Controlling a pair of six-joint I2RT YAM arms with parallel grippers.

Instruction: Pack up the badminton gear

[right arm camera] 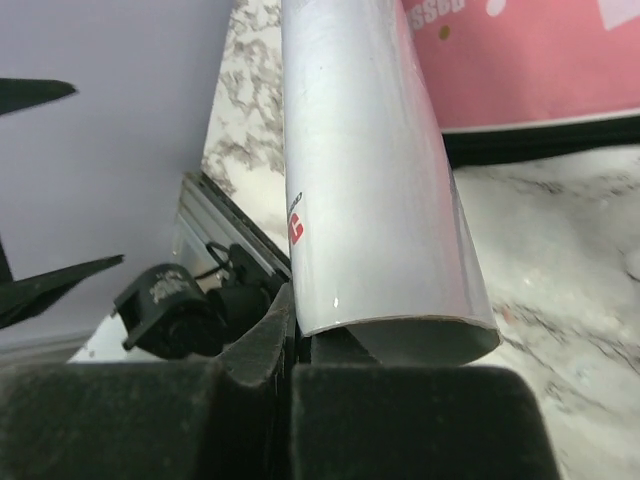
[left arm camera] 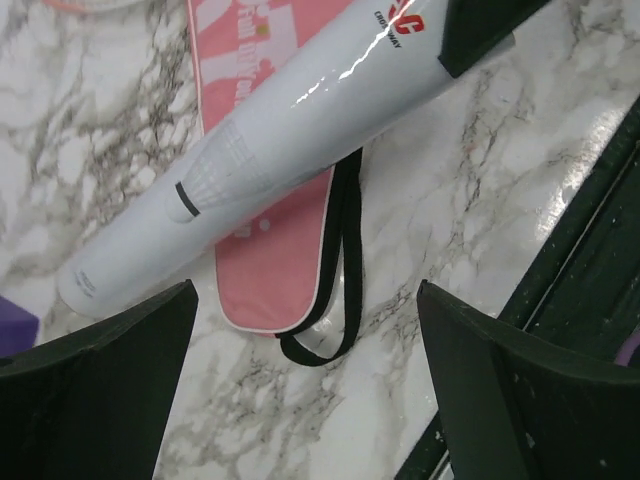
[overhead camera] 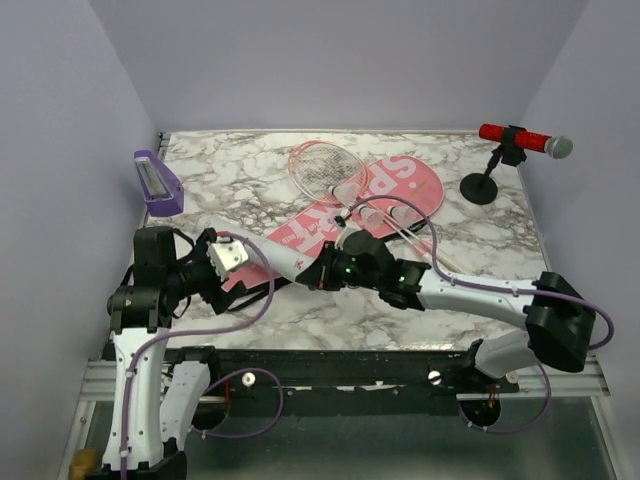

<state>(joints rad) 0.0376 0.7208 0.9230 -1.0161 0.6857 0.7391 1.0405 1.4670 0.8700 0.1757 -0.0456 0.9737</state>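
Observation:
The white tube [overhead camera: 255, 242] lies slanted over the near end of the long pink bag [overhead camera: 375, 195]. My right gripper [overhead camera: 322, 270] is shut on the rim of its open end [right arm camera: 380, 200]; the fingers [right arm camera: 250, 350] pinch the tube wall. My left gripper [overhead camera: 228, 257] is open and empty beside the tube's other end. In the left wrist view the tube [left arm camera: 260, 150] crosses above the open fingers [left arm camera: 110, 380], over the bag [left arm camera: 270, 280] and its black strap [left arm camera: 335, 300]. The pink-framed racket [overhead camera: 320, 165] lies partly on the bag. Several shuttlecocks are visible on the bag.
A red microphone [overhead camera: 525, 140] on a black stand is at the back right. A small purple tray [overhead camera: 157, 183] is at the back left. The table's dark front rail [left arm camera: 590, 250] runs close to my left gripper.

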